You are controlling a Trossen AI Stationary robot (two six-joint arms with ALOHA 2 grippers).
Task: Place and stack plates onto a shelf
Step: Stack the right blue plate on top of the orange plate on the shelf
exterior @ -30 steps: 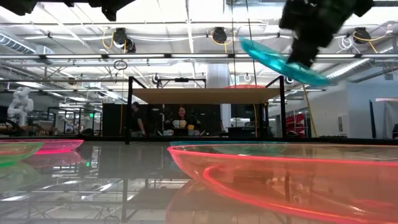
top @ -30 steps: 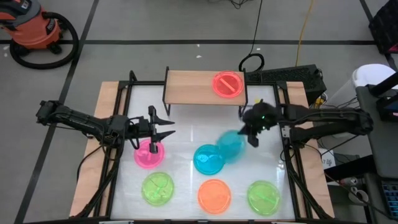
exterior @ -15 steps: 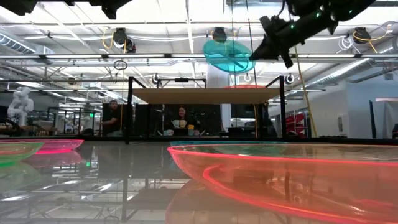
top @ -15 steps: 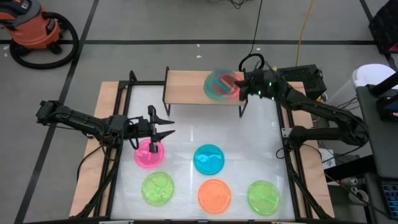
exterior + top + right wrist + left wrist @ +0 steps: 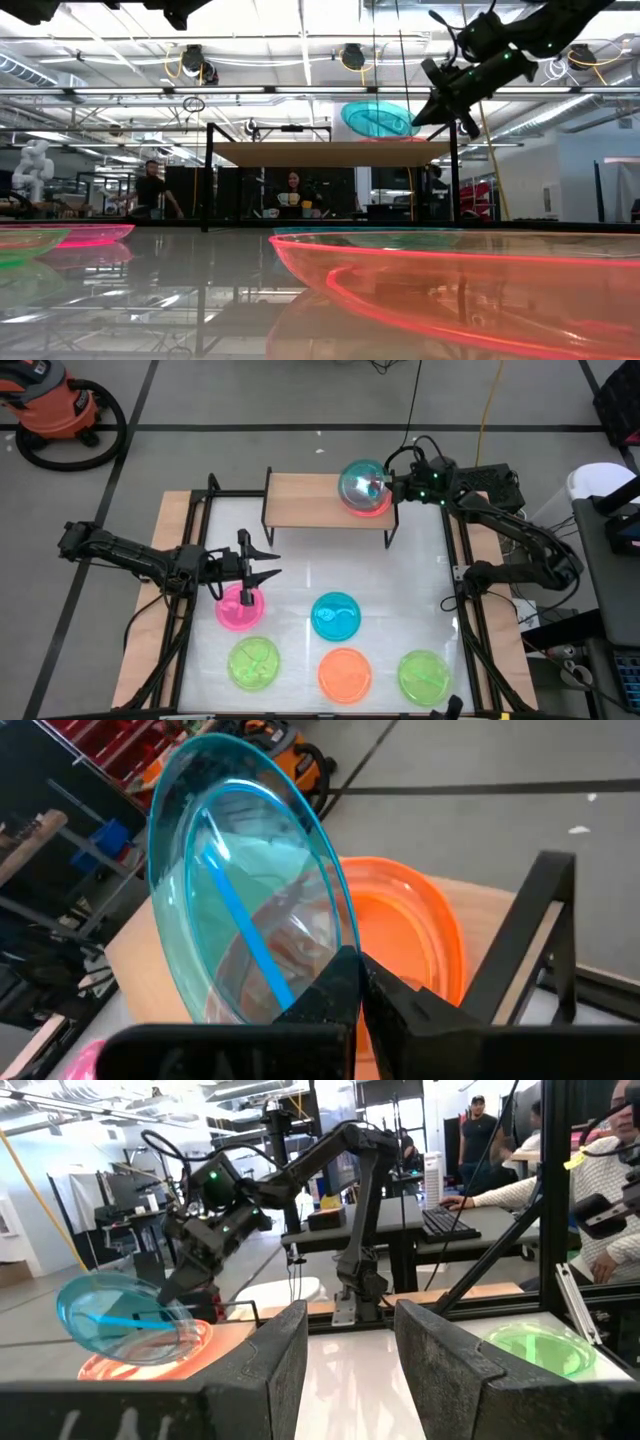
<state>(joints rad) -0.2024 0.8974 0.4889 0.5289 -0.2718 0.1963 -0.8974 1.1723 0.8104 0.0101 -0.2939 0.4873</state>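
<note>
My right gripper [image 5: 388, 488] is shut on a blue plate [image 5: 362, 484] over the right end of the wooden shelf [image 5: 300, 500]. It holds the plate just above a reddish plate [image 5: 372, 508] that lies flat on the shelf board. The held blue plate also shows in the low view [image 5: 380, 120] and the left wrist view [image 5: 125, 1320]. My left gripper [image 5: 270, 567] is open and empty, hovering beside a pink plate [image 5: 240, 607] on the tabletop. My right gripper pinches the blue plate's rim [image 5: 330, 935] on its right side, one finger on the inner face and one on the underside. The fingers come from the table's right, slanting down. The plate is tilted over the reddish plate [image 5: 420, 920]; I cannot tell whether they touch.
On the white tabletop lie another blue plate [image 5: 335, 616], a green plate [image 5: 253, 663], an orange plate [image 5: 345, 674] and a second green plate [image 5: 424, 676]. The shelf's left part [image 5: 295, 495] is bare wood. Black frame posts [image 5: 392, 535] stand at the shelf's corners. People move in the room behind.
My right gripper has carried the blue plate from above the table's middle, up and toward the far edge, to above the reddish plate on the shelf. In the last half second it has lowered the plate, which stays tilted.
</note>
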